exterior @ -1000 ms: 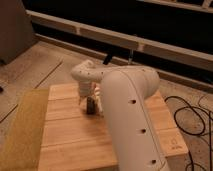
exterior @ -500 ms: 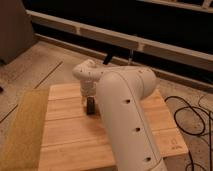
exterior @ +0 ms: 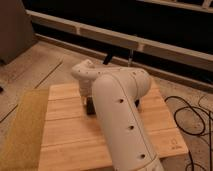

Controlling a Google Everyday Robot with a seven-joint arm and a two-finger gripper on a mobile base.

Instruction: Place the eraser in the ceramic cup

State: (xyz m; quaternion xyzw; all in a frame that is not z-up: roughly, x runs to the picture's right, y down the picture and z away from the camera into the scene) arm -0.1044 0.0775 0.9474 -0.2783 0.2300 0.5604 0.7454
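Low over wooden table, gripper; eraser hidden.

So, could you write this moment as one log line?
gripper: low over wooden table, beside arm | eraser: not in view | ceramic cup: not in view

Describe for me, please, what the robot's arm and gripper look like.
The arm is a smooth cream-white shell of thick rounded segments, with small dark holes along the big link and a narrower rounded wrist. The gripper, under that wrist over the wooden tabletop, is small and dark. No cables show on the arm.
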